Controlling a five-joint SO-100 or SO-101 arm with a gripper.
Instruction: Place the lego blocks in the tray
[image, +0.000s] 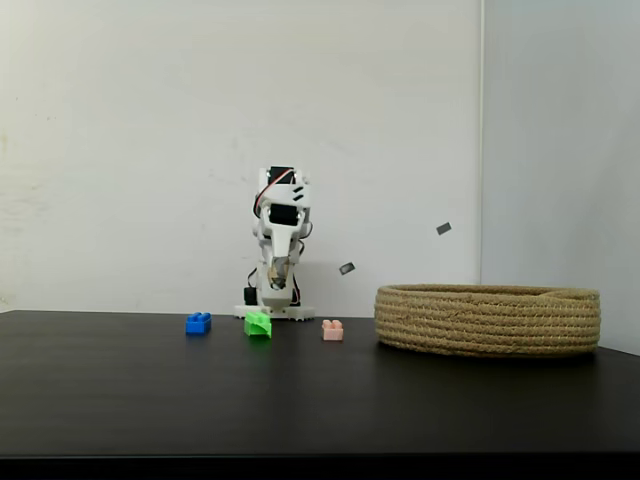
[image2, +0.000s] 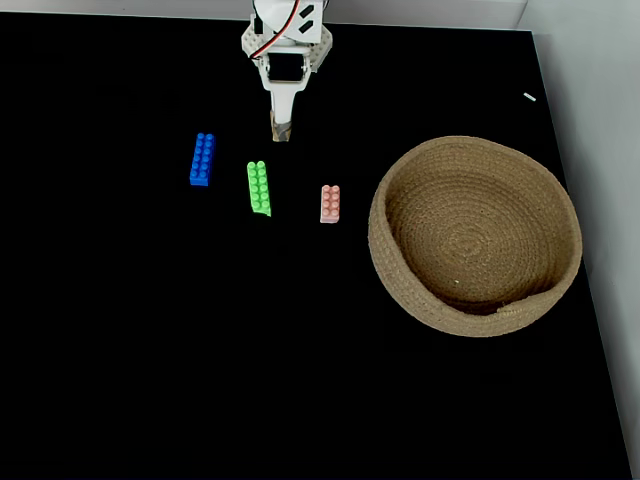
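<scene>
Item 1. White two-finger gripper (image2: 281, 130) on a white printed arm: top centre of the downward-looking fixed view, fingers pointing toward the lower edge of the frame. The fingers read as drawn together, or nearly so, with nothing between them. The arm is folded back over its base, well short of any brick, a stance that looks like rest before a first reach.

Item 2. Blue studded plastic brick (image2: 201, 159): upper left of centre, lying flat on the black tabletop (image2: 150, 350), long axis running up and down the frame.

Item 3. Bright green studded plastic brick (image2: 259, 187): just below the fingertips, nearest the gripper, likely the easiest first pick. In the side-on fixed view it sits at (image: 258, 323), directly in front of the arm.

Item 4. Pale pink studded plastic brick (image2: 330, 203): shorter, right of the green one, closest to the basket.

Item 5. Wide, shallow round basket of coiled tan rope (image2: 400, 290): right of centre, holding no bricks. All three bricks lie apart in a loose row, leaving finger room around each.
</scene>
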